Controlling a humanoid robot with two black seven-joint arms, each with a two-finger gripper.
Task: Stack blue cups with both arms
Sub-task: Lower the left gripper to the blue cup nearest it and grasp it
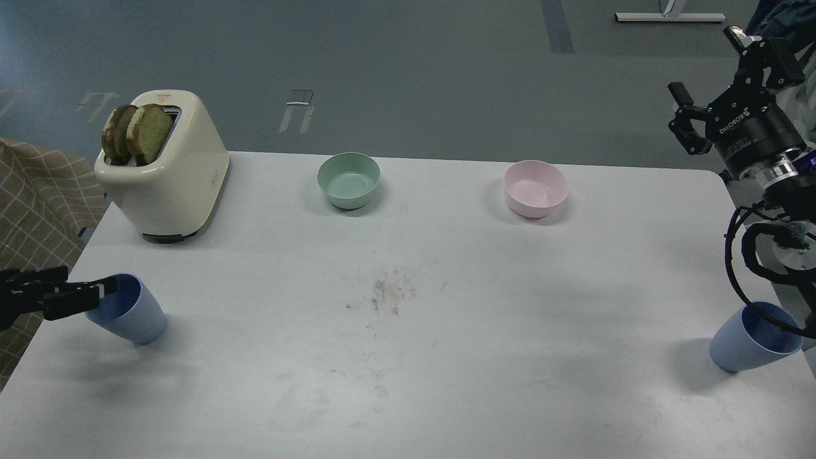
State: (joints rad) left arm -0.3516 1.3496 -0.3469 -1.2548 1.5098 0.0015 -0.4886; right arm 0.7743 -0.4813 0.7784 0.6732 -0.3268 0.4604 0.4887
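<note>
Two pale-blue cups stand on the white table (408, 357). The left cup (131, 312) is near the left edge and the right cup (752, 338) is near the right edge. My left gripper (86, 290) comes in low from the left. One dark finger (95, 294) reaches the left cup's rim, and I cannot tell whether it grips the rim. My right gripper (717, 86) is raised high at the far right, well above and behind the right cup. It is open and empty. The right arm's cables (743, 268) hang over the right cup.
A cream toaster (169, 175) with two slices of toast stands at the back left. A green bowl (349, 180) and a pink bowl (535, 188) sit along the back. A checked cloth (38, 197) lies off the left edge. Crumbs (389, 293) mark the table's middle.
</note>
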